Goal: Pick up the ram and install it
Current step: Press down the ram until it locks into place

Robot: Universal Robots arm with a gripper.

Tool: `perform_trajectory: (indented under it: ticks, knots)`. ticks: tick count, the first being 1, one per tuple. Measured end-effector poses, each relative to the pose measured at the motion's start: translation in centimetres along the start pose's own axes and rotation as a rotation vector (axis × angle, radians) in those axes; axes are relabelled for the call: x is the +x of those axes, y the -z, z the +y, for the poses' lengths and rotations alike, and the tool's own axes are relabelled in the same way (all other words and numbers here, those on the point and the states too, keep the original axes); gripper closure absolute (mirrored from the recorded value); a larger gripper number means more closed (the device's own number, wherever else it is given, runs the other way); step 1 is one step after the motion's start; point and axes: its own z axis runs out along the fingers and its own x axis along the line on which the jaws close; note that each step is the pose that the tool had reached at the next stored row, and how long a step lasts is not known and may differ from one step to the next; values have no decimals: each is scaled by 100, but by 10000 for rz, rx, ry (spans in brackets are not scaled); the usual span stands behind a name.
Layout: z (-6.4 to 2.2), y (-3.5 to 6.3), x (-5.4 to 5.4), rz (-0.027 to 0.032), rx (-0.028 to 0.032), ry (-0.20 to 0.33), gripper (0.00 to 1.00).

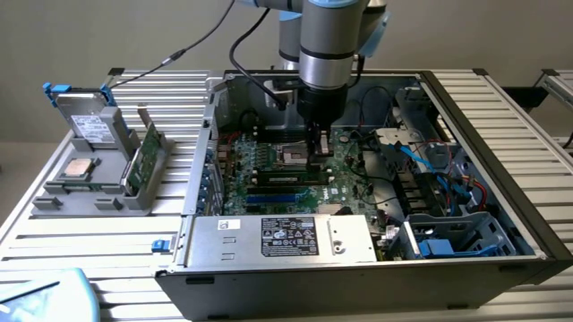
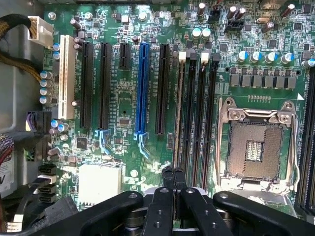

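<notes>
Arm is down inside the open computer case (image 1: 501, 134), the gripper (image 1: 315, 161) low over the motherboard (image 1: 268, 157) beside the empty processor socket (image 1: 296, 155). Claw is pinched fully narrow with nothing between the fingers. On the wrist view the closed gripper (image 2: 172, 184) sits at the end of the row of long black memory slots (image 2: 196, 118), between the blue slot (image 2: 142, 88) and the processor socket (image 2: 256, 147). The ram (image 1: 284, 178) lies along the slots just in front of the gripper in the exterior view, label side showing. It looks placed in a slot, but you cannot tell from here whether it is fully seated or whether the fingertips touch its top edge. Read this as the pressing-in stage. To do it well, keep the closed fingers square over the stick's top edge, not over the neighbouring slot, and push straight down with no sideways lean. Press near an end rather than mid-span so the board does not flex. Watch the white latches (image 2: 204, 57) at the slot ends: they should swing in on their own. If the stick tilts, ease off instead of forcing it. The green card (image 1: 143, 157) and the square chip (image 1: 79, 168) on the holder at the exterior view's left are not part of this job.
</notes>
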Motion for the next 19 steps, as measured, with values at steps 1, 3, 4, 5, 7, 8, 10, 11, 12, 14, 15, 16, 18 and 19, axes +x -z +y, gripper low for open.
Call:
perform_trajectory:
  ticks: [1, 3, 4, 5, 7, 8, 10, 11, 12, 14, 15, 16, 18, 19]
  knots:
    - [-6, -7, -1, 0, 0, -4, 89]
    - [-16, -18, -3, 0, -2, -14, 89]
    - [-17, -19, -6, 1, -3, -14, 89]
    - [-17, -19, -11, 0, -3, -15, 89]
    - [-19, -17, -29, 0, -4, -19, 89]
    - [-19, -18, -38, -1, -3, -25, 89]
    - [-20, -22, -43, -1, -4, -26, 89]
    - [-20, -26, -43, -2, -5, -26, 89]
    - [-20, -30, -44, 0, -7, -27, 89]
    - [-20, -43, -46, 0, -9, -28, 89]
    - [-20, -55, -47, -1, -9, -28, 89]
    - [-20, -66, -48, -1, -9, -28, 89]
    - [-20, -84, -49, 10, -13, -27, 89]
    - [-20, -94, -50, 6, -12, -27, 89]
